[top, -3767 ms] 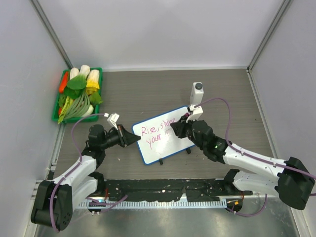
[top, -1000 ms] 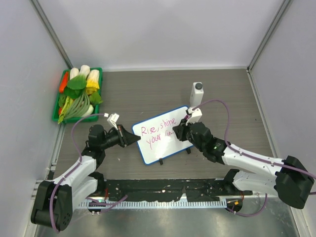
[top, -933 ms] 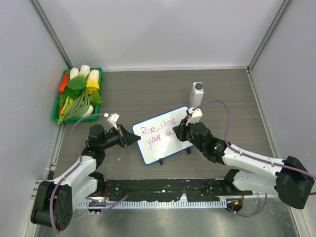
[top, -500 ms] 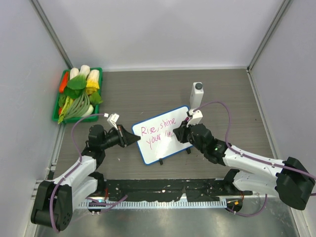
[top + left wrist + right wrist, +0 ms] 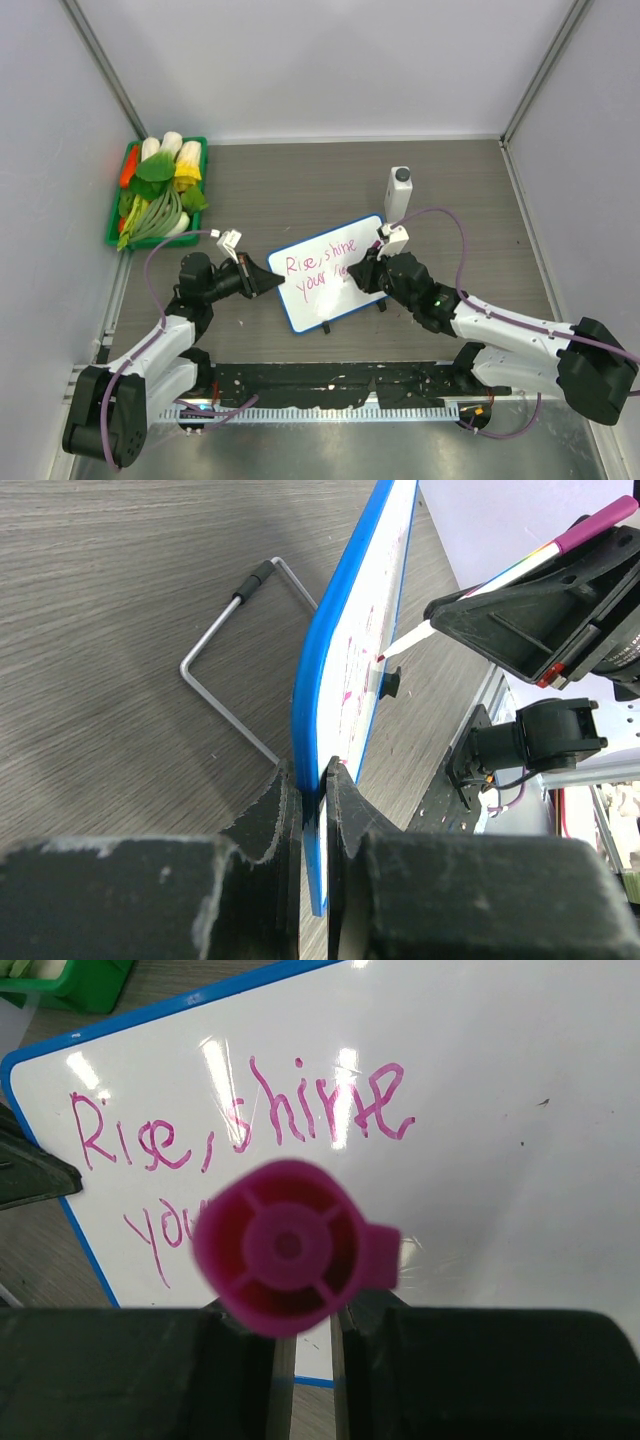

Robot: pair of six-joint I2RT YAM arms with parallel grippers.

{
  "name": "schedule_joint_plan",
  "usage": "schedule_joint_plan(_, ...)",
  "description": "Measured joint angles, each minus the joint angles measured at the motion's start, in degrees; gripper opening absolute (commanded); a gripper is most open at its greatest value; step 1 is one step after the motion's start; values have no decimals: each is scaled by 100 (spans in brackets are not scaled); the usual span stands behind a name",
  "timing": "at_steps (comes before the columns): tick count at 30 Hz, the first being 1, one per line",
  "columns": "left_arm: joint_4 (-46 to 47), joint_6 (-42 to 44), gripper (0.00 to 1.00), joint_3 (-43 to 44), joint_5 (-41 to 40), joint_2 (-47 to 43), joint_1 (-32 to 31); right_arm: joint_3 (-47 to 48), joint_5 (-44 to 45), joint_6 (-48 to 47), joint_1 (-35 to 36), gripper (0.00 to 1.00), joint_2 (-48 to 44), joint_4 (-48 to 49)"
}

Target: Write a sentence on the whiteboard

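Observation:
The whiteboard (image 5: 330, 270) stands tilted mid-table, with a blue rim (image 5: 325, 680) and white face (image 5: 500, 1110). The pink sentence (image 5: 318, 264) reads "Rise, shine" above "your" plus partly hidden letters; it also shows in the right wrist view (image 5: 240, 1120). My left gripper (image 5: 268, 281) is shut on the board's left edge, also seen in the left wrist view (image 5: 312, 780). My right gripper (image 5: 358, 272) is shut on a pink marker (image 5: 290, 1245), its tip on the second line (image 5: 385, 657).
A white bottle with a grey cap (image 5: 399, 190) stands just behind the board. A green tray of toy vegetables (image 5: 155, 190) sits at the far left. A wire stand (image 5: 240, 660) props the board from behind. Walls close in both sides.
My right gripper with the marker has shifted slightly right and down along the second line, and more letters have appeared after "your". The left arm and the board have not moved.

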Motion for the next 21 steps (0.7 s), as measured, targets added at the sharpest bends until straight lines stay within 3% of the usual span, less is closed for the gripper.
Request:
schedule_joint_plan(15,2,2,0,0,15,-13,-2,11,-251,195,-44,1,-85,153)
schedule_joint_plan(21,2,2,0,0,20,-15,-2,11,-949,280,-623,1,-509,306)
